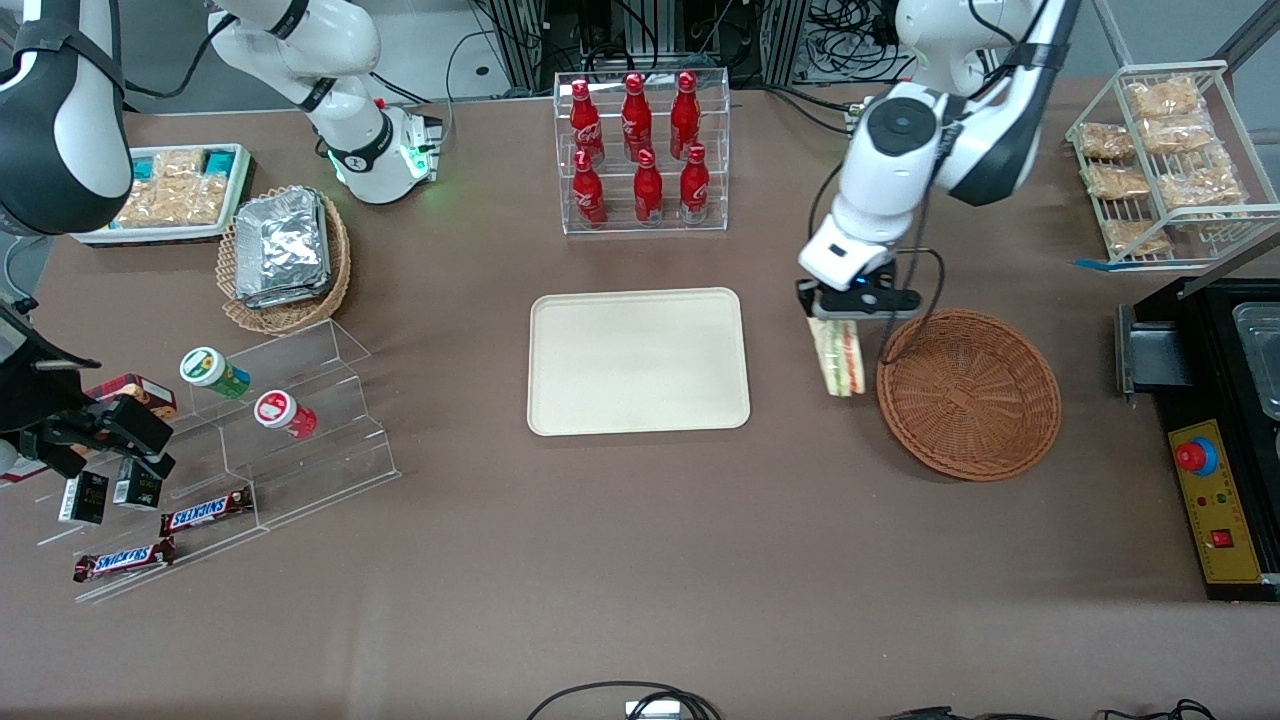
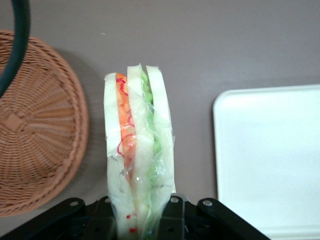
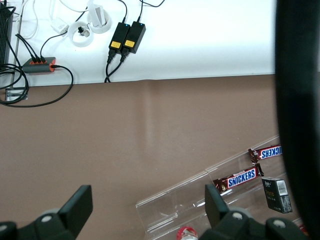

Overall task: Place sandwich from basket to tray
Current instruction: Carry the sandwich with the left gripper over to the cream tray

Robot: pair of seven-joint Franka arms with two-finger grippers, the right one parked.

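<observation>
My left gripper (image 1: 838,318) is shut on the sandwich (image 1: 838,358), a wrapped white-bread wedge with green and orange filling that hangs below the fingers above the bare table. It hovers between the reddish-brown wicker basket (image 1: 968,393) and the cream tray (image 1: 638,361), close beside the basket's rim. In the left wrist view the sandwich (image 2: 139,145) stands clamped between the black fingers (image 2: 172,212), with the basket (image 2: 37,125) on one side and the tray (image 2: 270,160) on the other. Both basket and tray hold nothing.
A clear rack of red bottles (image 1: 640,150) stands farther from the front camera than the tray. A wire rack of snack packets (image 1: 1165,150) and a black control box (image 1: 1215,500) sit at the working arm's end. A tan basket with foil packets (image 1: 285,255) and acrylic shelves (image 1: 250,440) lie toward the parked arm's end.
</observation>
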